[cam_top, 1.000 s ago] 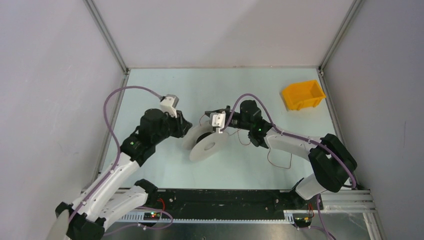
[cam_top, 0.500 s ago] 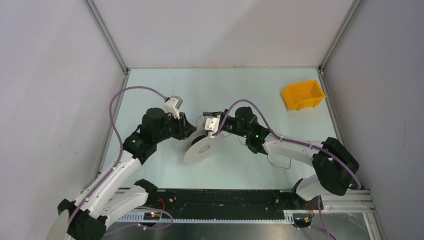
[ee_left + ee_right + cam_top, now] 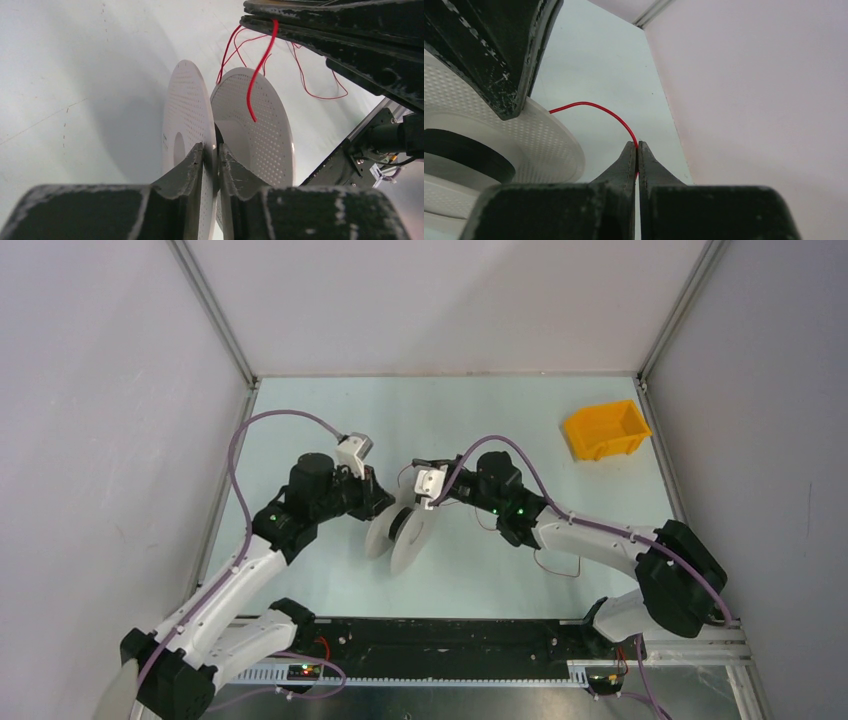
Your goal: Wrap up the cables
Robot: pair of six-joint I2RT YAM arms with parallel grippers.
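A pale grey perforated spool (image 3: 401,531) stands nearly on edge at mid-table. My left gripper (image 3: 384,506) is shut on its left flange (image 3: 184,125), one finger on each side of that flange. The cable is a thin red wire (image 3: 260,70). My right gripper (image 3: 418,468) is shut on the wire (image 3: 596,106) just above the spool (image 3: 541,145). A short free end hangs down between the two flanges. The rest of the wire trails in loose loops on the table (image 3: 560,562) to the right, under the right arm.
An orange bin (image 3: 606,429) sits at the far right of the table. Grey walls and aluminium frame posts close in the table on three sides. A black rail (image 3: 450,640) runs along the near edge by the arm bases.
The spool has turned from showing its broad face to standing nearly edge-on. My left gripper has shifted right with it. My right gripper has stayed about where it was, still holding the wire.
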